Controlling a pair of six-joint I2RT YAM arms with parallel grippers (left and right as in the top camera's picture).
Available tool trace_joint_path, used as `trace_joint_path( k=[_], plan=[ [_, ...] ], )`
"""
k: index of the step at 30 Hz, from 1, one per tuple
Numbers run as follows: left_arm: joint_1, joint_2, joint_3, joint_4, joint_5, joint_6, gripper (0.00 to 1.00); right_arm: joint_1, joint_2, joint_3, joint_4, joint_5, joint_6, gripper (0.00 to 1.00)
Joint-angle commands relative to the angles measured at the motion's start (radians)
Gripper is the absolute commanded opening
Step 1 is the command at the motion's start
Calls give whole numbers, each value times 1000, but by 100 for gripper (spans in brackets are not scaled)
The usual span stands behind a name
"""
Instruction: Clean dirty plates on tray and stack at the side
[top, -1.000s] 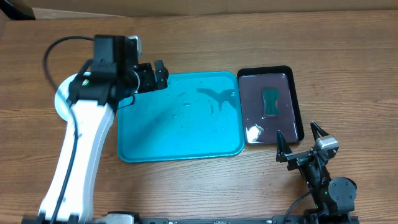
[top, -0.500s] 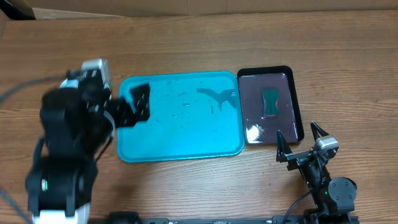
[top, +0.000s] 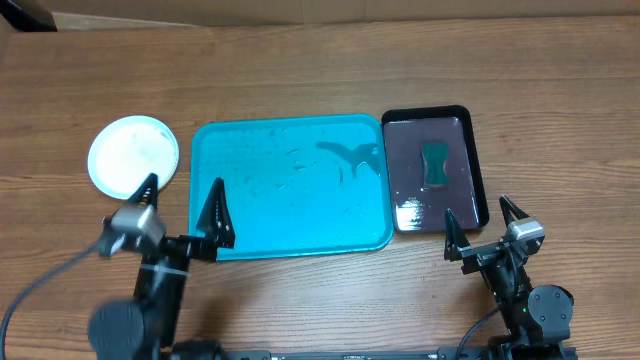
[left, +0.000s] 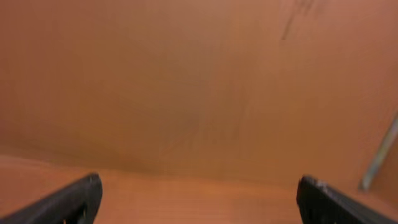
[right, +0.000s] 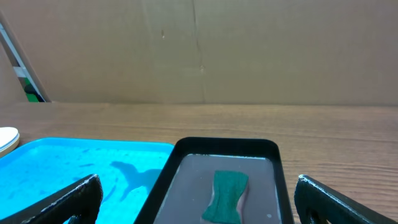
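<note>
The turquoise tray (top: 300, 215) lies mid-table with no plate on it, only wet streaks and a dark mark near its far right corner. A round white plate (top: 133, 157) rests on the wood left of the tray; from above I cannot tell whether others lie under it. Its edge shows at the far left of the right wrist view (right: 7, 140), beside the tray (right: 62, 162). My left gripper (top: 183, 195) stands open and empty at the tray's near left corner; its own view is a brown blur (left: 199, 199). My right gripper (top: 478, 215) is open and empty, just short of the black tray.
A black tray (top: 478, 150) with a purple inside sits right of the turquoise one and holds a green sponge (top: 437, 163), also seen ahead of the right gripper (right: 225, 196). A cardboard wall (right: 199, 50) backs the table.
The left arm has pulled back from over the plate and the tray's far left corner to the near edge. The white plate is now uncovered. The right arm has not moved.
</note>
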Motion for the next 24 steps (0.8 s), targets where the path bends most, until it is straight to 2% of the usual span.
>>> trace_joint_path(
  k=[1, 3, 6, 13, 22, 24],
  plan=[
    [4, -116, -134, 180, -18, 7, 100, -5, -8, -11, 5, 5, -4, 100],
    [4, -163, -192, 262, -19, 7, 100, -5, -8, -11, 5, 5, -4, 100],
    [3, -213, -254, 308, -38, -13, 100, -5, -8, -11, 5, 5, -4, 100],
    [-16, -283, -373, 308, -147, -122, 100, -5, -8, -11, 5, 5, -4, 100],
    [-19, -283, -504, 299, -149, -131, 100, -5, -8, -11, 5, 5, -4, 100],
    [-21, -283, -510, 240, -149, -126, 100, -5, -8, -11, 5, 5, -4, 100]
  ],
)
